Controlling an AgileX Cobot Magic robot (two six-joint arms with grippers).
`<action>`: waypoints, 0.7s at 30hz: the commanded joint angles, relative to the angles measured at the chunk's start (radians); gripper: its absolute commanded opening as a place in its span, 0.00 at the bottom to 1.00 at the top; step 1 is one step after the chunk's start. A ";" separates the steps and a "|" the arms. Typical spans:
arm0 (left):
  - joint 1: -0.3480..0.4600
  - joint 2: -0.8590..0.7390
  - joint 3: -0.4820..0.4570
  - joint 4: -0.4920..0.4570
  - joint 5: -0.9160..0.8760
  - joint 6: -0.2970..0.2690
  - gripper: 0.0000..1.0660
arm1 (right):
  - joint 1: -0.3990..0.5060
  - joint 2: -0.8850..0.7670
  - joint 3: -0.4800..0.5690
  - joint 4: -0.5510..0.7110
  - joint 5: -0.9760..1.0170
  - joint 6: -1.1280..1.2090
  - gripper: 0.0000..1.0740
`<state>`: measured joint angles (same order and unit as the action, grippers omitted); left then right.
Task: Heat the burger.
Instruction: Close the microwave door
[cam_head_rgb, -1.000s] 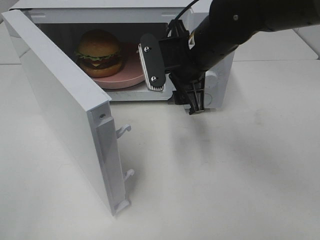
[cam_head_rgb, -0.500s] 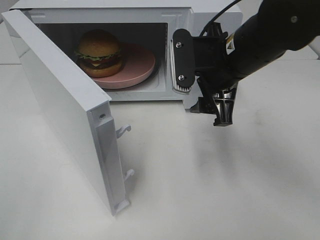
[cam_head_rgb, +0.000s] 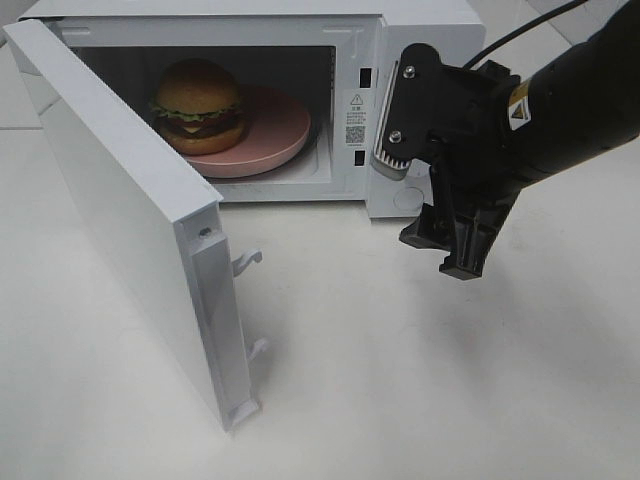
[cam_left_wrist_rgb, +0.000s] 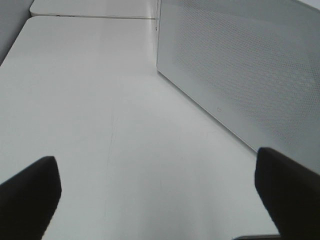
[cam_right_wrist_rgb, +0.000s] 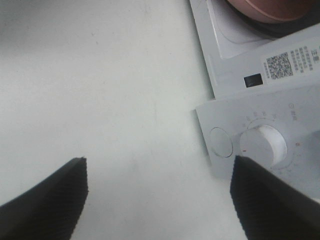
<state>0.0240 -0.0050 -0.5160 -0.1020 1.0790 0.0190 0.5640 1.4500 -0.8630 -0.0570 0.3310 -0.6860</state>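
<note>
The burger (cam_head_rgb: 198, 104) sits on a pink plate (cam_head_rgb: 285, 130) inside the white microwave (cam_head_rgb: 420, 20), whose door (cam_head_rgb: 120, 210) hangs wide open to the left. My right gripper (cam_head_rgb: 425, 215) hovers in front of the microwave's control panel, to the right of the opening. It is open with nothing between its fingers. In the right wrist view the right gripper (cam_right_wrist_rgb: 160, 200) looks down on the white knob (cam_right_wrist_rgb: 262, 145) and the plate's edge (cam_right_wrist_rgb: 272, 7). My left gripper (cam_left_wrist_rgb: 157, 195) is open and empty over bare table, beside the microwave's perforated door. It is outside the high view.
The open door (cam_head_rgb: 225, 300) juts out toward the front of the white table (cam_head_rgb: 420, 380), with two latch hooks (cam_head_rgb: 250, 262) on its free edge. A round button (cam_right_wrist_rgb: 221, 142) sits beside the knob. A second table (cam_left_wrist_rgb: 90, 7) adjoins at the back.
My right gripper has drawn back from the microwave's opening and moved right, from in front of the plate to in front of the control panel. The burger and door have not moved.
</note>
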 joint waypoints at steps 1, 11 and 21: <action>0.002 -0.016 0.000 -0.005 -0.008 -0.001 0.92 | -0.006 -0.059 0.034 -0.009 0.014 0.078 0.71; 0.002 -0.016 0.000 -0.005 -0.008 -0.001 0.92 | -0.006 -0.184 0.070 -0.008 0.123 0.284 0.71; 0.002 -0.016 0.000 -0.005 -0.008 -0.001 0.92 | -0.006 -0.379 0.102 -0.010 0.326 0.511 0.71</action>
<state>0.0240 -0.0050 -0.5160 -0.1020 1.0790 0.0190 0.5640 1.1010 -0.7670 -0.0570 0.6100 -0.2060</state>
